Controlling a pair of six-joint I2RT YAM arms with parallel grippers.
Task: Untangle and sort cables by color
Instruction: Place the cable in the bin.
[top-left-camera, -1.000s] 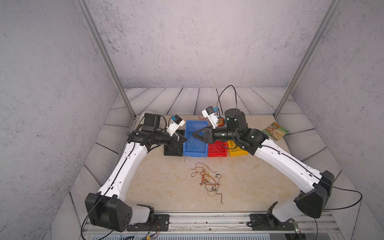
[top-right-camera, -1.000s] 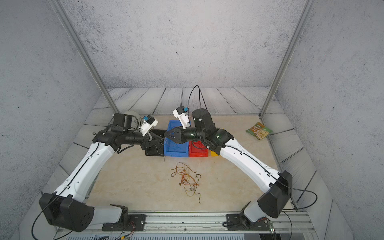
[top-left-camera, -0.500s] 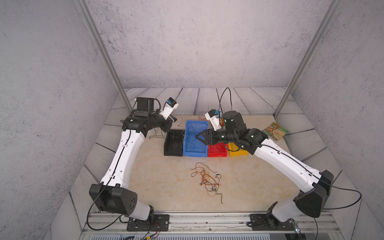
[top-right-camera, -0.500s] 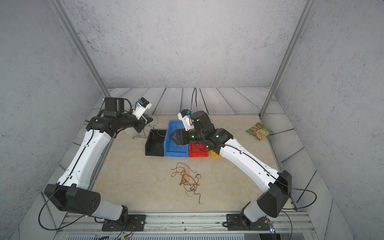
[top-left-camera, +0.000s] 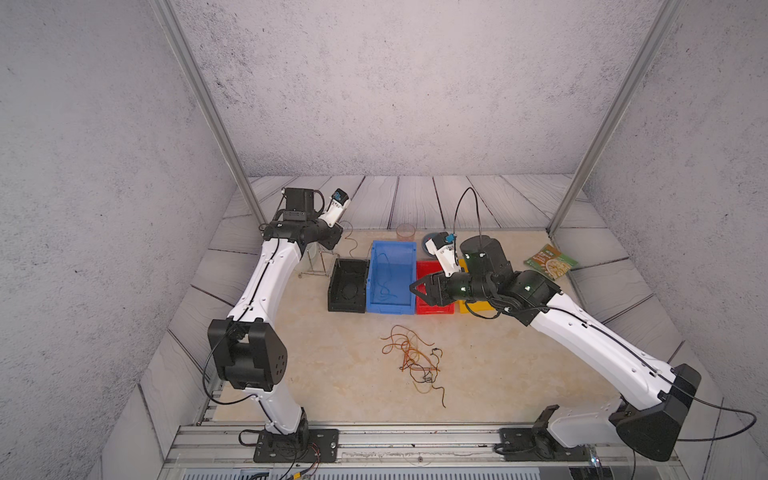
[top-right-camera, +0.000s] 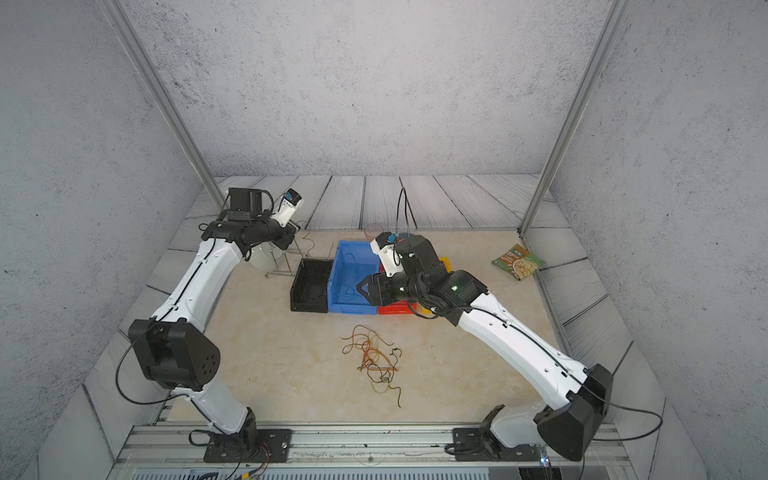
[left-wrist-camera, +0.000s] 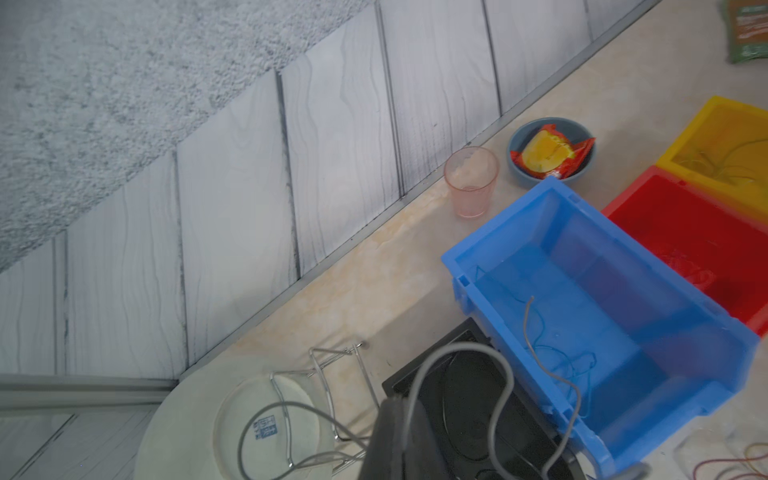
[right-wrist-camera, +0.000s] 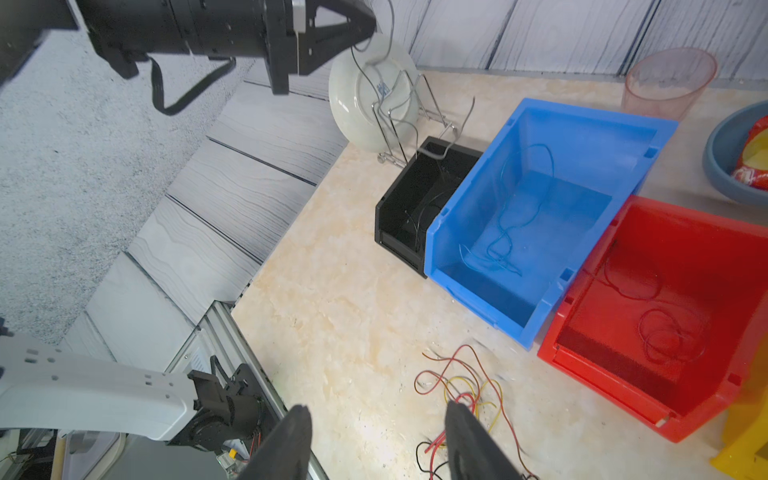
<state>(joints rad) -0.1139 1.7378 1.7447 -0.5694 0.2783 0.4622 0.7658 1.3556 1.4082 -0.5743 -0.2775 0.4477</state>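
Right wrist view, nearest first: the right gripper (right-wrist-camera: 378, 440) holds its two fingers spread wide with nothing between them, above the tangle of cables (right-wrist-camera: 457, 390) lying loose on the table (right-wrist-camera: 353, 311) just in front of the bins. Red, yellow and black strands show in it, too knotted to count; in both top views the same tangle of cables (top-left-camera: 415, 357) looks orange-brown. Behind it stand four bins in one touching row: black bin (right-wrist-camera: 397, 241), blue bin (right-wrist-camera: 590, 137), red bin (right-wrist-camera: 698, 232) and yellow bin (right-wrist-camera: 744, 453). The yellow bin is cut off here to a corner and largely hidden by the right arm (top-left-camera: 582, 336) in both top views. Blue strands (right-wrist-camera: 511, 224) lie in the blue bin, red strands (right-wrist-camera: 665, 336) in the red and black strands (right-wrist-camera: 424, 216) in the black; the left wrist view shows yellow strands (left-wrist-camera: 723, 164) in the yellow. The left gripper (right-wrist-camera: 368, 29) is pinched tight on one grey cable (right-wrist-camera: 467, 120), whose free end hangs at the black bin's far rim; contact cannot be judged. Farther back are one white plate (right-wrist-camera: 361, 112) standing on edge in one wire rack (left-wrist-camera: 336, 350), its blue stamp (left-wrist-camera: 264, 428) too blurred to read; one pink cup (left-wrist-camera: 471, 183); one grey bowl (left-wrist-camera: 517, 143) holding one red-and-yellow packet (left-wrist-camera: 548, 153); and one green packet (top-left-camera: 550, 262), print illegible.
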